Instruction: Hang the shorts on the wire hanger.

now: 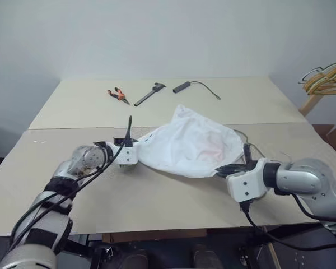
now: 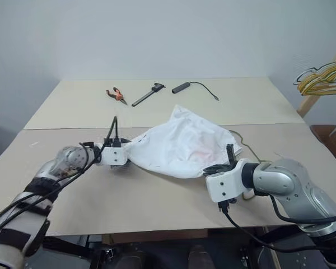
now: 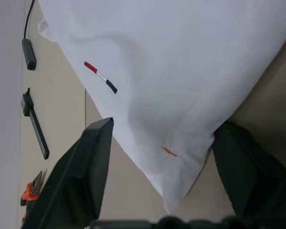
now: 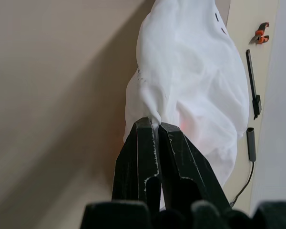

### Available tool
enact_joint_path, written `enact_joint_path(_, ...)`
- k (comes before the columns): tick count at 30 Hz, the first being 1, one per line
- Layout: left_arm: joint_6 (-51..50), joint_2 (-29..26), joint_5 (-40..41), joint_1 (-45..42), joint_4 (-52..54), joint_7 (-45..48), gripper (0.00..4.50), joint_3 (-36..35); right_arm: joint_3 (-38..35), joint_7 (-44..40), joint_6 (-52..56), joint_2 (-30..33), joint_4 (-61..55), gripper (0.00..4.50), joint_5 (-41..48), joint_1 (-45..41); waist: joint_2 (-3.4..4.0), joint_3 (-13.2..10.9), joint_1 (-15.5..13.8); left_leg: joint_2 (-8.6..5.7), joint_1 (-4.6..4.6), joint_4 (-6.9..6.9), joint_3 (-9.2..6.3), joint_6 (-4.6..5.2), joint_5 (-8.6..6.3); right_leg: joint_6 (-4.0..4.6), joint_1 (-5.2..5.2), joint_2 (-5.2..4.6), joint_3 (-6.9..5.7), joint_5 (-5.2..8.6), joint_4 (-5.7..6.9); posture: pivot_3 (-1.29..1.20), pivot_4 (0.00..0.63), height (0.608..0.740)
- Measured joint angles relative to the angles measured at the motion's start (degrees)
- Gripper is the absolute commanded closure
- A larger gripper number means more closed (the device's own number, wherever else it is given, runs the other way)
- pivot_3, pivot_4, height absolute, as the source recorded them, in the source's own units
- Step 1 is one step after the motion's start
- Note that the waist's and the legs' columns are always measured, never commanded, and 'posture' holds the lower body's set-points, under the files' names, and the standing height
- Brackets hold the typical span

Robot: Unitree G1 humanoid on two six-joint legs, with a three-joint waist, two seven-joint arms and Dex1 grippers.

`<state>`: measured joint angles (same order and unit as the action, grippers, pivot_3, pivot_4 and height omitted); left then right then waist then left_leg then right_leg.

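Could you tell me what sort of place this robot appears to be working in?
Probably a lab or workshop set up for testing. A plain table stands against bare walls, with pliers, a caliper and a cabled device on its far side, beyond the shorts.

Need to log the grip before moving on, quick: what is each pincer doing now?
Left pincer: open, fingers either side of a shorts corner.
Right pincer: shut on the shorts.
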<state>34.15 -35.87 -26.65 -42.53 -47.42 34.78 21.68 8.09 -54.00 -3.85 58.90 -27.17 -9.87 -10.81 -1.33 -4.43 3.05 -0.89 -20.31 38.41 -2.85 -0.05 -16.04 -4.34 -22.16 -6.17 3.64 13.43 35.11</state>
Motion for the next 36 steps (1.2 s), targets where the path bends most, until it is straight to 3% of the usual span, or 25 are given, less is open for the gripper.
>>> enact_joint_path(8, 3.41, 2.48, -2.44, -3.52, -9.93, -6.06, 4.48, 1.05, -1.98, 0.03, 0.67, -1.3, -0.22, 4.5, 0.51, 0.04, -0.03, 0.03, 0.97, 0.0, -0.05, 0.05, -0.03, 0.0, 0.0, -0.02, -0.02, 0.0, 0.0, -0.01, 0.02, -0.14, 0.036, 0.74)
enact_joint_path(13, 6.59, -2.46, -0.66, -4.23, -9.75, -2.42, 4.48, 0.49, -1.69, 0.68, -2.02, -3.67, 4.02, 4.5, 0.91, -1.6, -0.03, 0.03, 1.54, 0.0, -0.07, 0.03, -0.01, 0.01, -0.01, -0.02, -0.09, 0.0, 0.03, -0.01, 0.04, -0.09, 0.04, 0.74)
enact_joint_path(17, 10.69, -13.14, 7.34, 1.07, -0.38, 12.26, 4.48, -0.56, 1.1, 2.32, -12.05, -5.54, 12.08, 4.5, -0.17, -5.01, -0.03, 0.02, 2.43, 0.03, -0.06, -0.07, 0.01, 0.02, -0.01, -0.03, -0.18, 0.0, 0.1, 0.01, 0.09, -0.05, 0.05, 0.74)
enact_joint_path(19, 10.67, -19.11, 13.2, 6.82, 7.93, 19.74, 4.48, -1.18, 3.03, 2.53, -16.94, -6.16, 16.09, 4.5, -0.56, -6.69, 0.0, -0.01, 2.55, 0.07, -0.07, -0.08, 0.06, 0.04, -0.02, -0.03, -0.23, -0.01, 0.15, 0.02, 0.11, -0.03, 0.055, 0.74)
enact_joint_path(22, 6.54, -31.8, 26.07, 22.82, 26.11, 29.2, 4.48, -4.55, 6.21, 2.9, -25.91, -7.27, 21.87, 4.5, -0.27, -9.7, -0.04, -0.16, 2.94, 0.21, -0.04, -0.11, 0.0, 0.13, -0.07, 0.0, -0.42, 0.0, 0.32, 0.05, 0.65, 0.01, 0.063, 0.74)
enact_joint_path(26, -1.74, -42.9, 38.47, 39.93, 42.41, 32.18, 4.48, -13.84, 9.52, 1.73, -31.86, -8.35, 28.58, 4.5, 1.42, -14.72, -0.11, -0.56, 1.52, 0.19, 0.17, -0.04, 0.21, 0.13, -0.08, 0.02, -0.19, 0.0, 0.3, 0.09, 0.58, 0.04, 0.062, 0.74)
enact_joint_path(28, -7.72, -41.69, 39.14, 39.73, 45.69, 29.22, 4.48, -17.04, 9.54, 2.2, -30.7, -10.56, 34.55, 4.5, 1.51, -20.0, 0.0, -0.65, -0.04, 0.18, 0.5, -0.01, 0.34, 0.14, -0.07, 0.04, 0.05, 0.01, 0.27, 0.11, 0.61, 0.04, 0.058, 0.74)
enact_joint_path(30, -13.45, -34.64, 35.21, 30.96, 44.48, 22.78, 4.48, -17.64, 9.16, 7.4, -26.5, -14.69, 42.74, 4.5, -2.12, -28.69, 0.18, -0.69, -1.39, 0.13, 0.67, 0.0, 0.32, 0.21, 0.01, 0.08, 0.14, 0.08, 0.25, 0.1, 0.72, 0.04, 0.048, 0.74)
enact_joint_path(34, -24.37, -17.07, 22.72, 0.85, 28.27, 5.19, 4.48, -13.87, 9.48, 31.86, -16.4, -23.12, 63.41, 4.5, -16.4, -50.95, 0.02, -0.56, -2.53, 0.04, 0.1, -0.1, -0.25, -0.8, 0.64, 0.33, -0.49, 0.15, -0.11, -0.07, 0.94, 0.02, 0.034, 0.74)
enact_joint_path(36, -26.08, -10.64, 15.14, -16.64, 14.62, -7.55, 4.48, -11.45, 9.45, 47.68, -12.49, -27.14, 72.78, 4.5, -20.86, -62.14, -0.31, -0.29, -2.2, 0.06, -0.88, -0.21, -0.34, -1.72, 1.16, 0.45, -1.68, 0.13, -0.17, -0.14, 1.56, 0.02, 0.024, 0.74)
